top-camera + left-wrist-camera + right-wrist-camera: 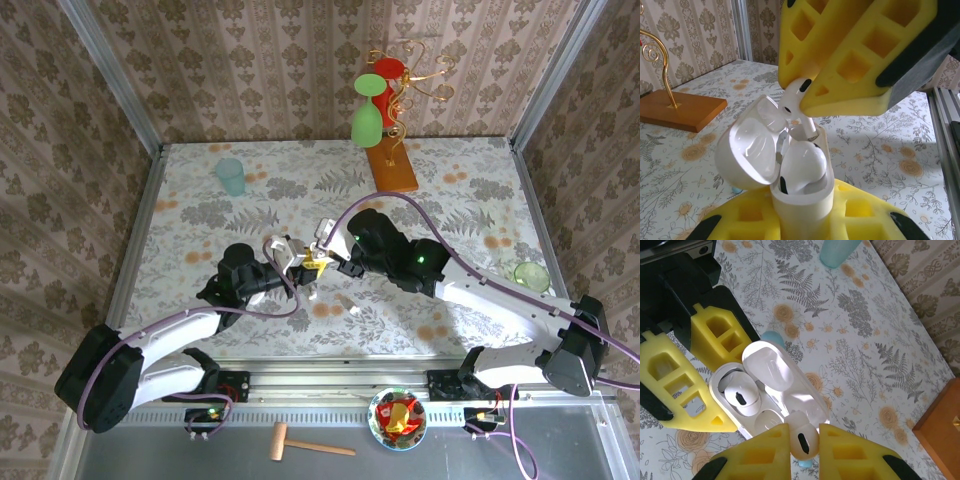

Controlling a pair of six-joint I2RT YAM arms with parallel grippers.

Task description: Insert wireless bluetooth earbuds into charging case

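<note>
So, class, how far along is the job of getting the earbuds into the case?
Done: the case is open and the first earbud sits in its slot. In hand: the left fingers grip the case, and the right fingers pinch the second earbud right at its opening. Left: lower that bud into the empty slot and let go.
</note>
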